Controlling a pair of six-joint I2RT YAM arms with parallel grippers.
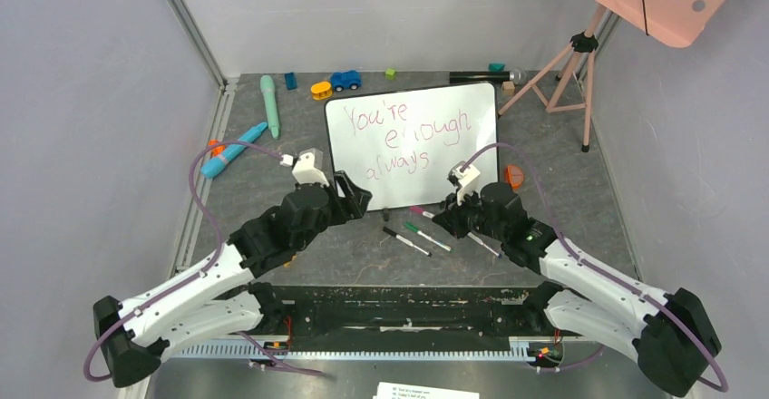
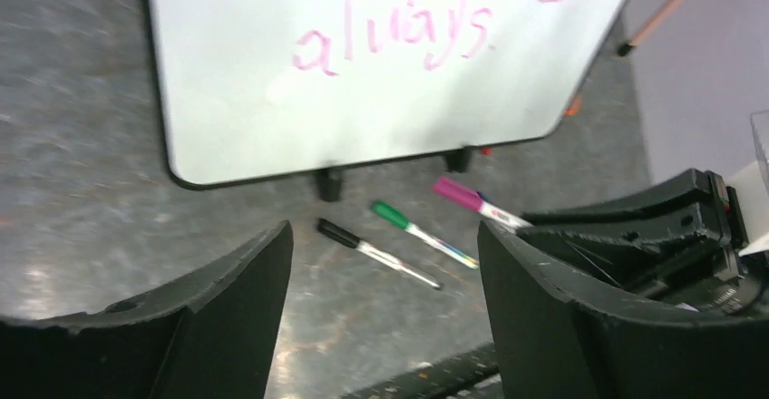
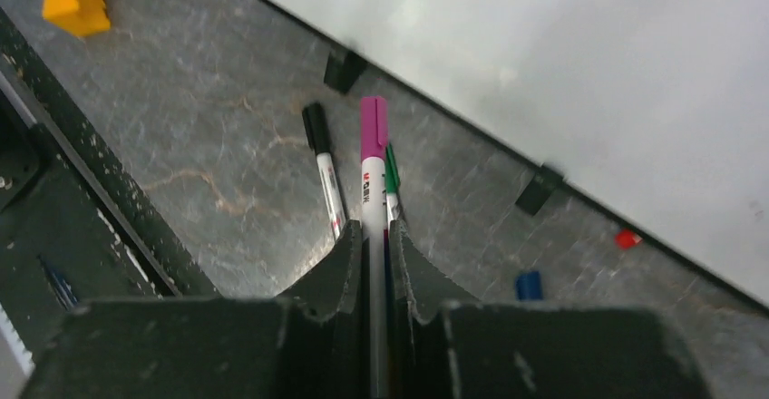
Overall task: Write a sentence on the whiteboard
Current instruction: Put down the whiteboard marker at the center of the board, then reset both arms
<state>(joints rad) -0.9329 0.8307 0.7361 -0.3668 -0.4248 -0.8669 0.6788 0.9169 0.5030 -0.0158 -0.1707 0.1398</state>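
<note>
The whiteboard [image 1: 481,159] stands tilted at mid-table on two black feet. The sentence [image 1: 408,131] on it reads "You're enough always." in pink. The left wrist view shows the board [image 2: 236,100] with the word "always." [image 2: 394,41]. My right gripper [image 1: 444,218] is shut on a pink-capped marker [image 3: 373,127], low over the table in front of the board [image 3: 589,82]. My left gripper [image 1: 349,195] is open and empty near the board's front left corner. A black-capped marker [image 1: 405,241] and a green-capped marker [image 1: 426,236] lie on the table between the grippers.
Toys lie at the back: a teal stick [image 1: 269,104], a blue car [image 1: 345,80], a yellow piece [image 1: 321,90]. A pink tripod [image 1: 567,63] stands back right. An orange disc [image 1: 513,177] lies by the board. A blue cap [image 3: 528,285] lies near the board's foot.
</note>
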